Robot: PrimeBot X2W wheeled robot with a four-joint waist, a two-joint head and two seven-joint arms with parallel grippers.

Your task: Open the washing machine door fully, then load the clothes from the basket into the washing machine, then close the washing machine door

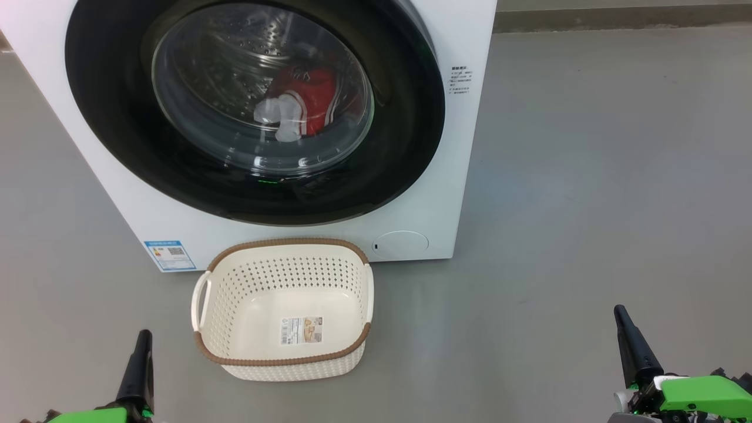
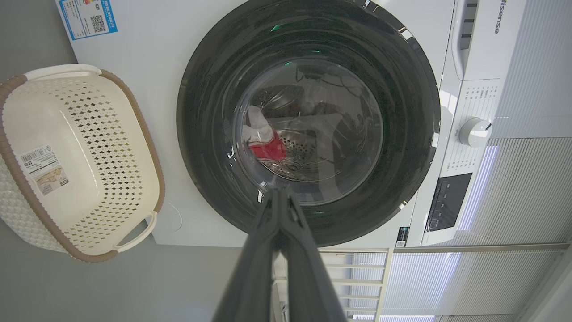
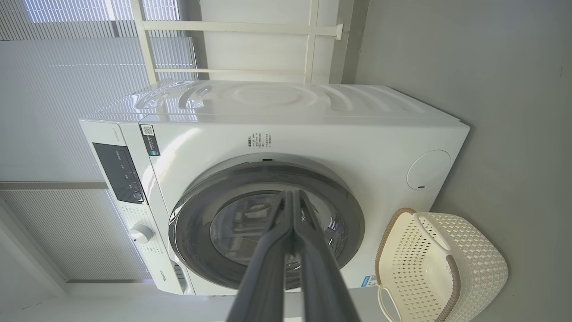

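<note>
– Behind the glass of the washing machine door (image 1: 117,147), what is that red?
– The clothes (image 1: 308,100): a red garment with white-and-black trim, lying in the perforated steel drum (image 1: 235,53). The door sits flush against the front of the washing machine (image 1: 464,176), its black ring closed all round.
– And the basket (image 1: 282,359)?
– On the grey floor (image 1: 587,176) just in front of the machine, below the door, upright, near the blue label (image 1: 170,254). The sticker (image 1: 301,330) on its inner bottom is in plain sight.
– The arms?
– The left gripper (image 1: 143,338) is low at the left, beside the basket but apart from it, fingers pressed together on nothing. The right gripper (image 1: 621,314) is low at the right, well apart from the basket, likewise clenched with nothing in it. Both point toward the machine.
</note>
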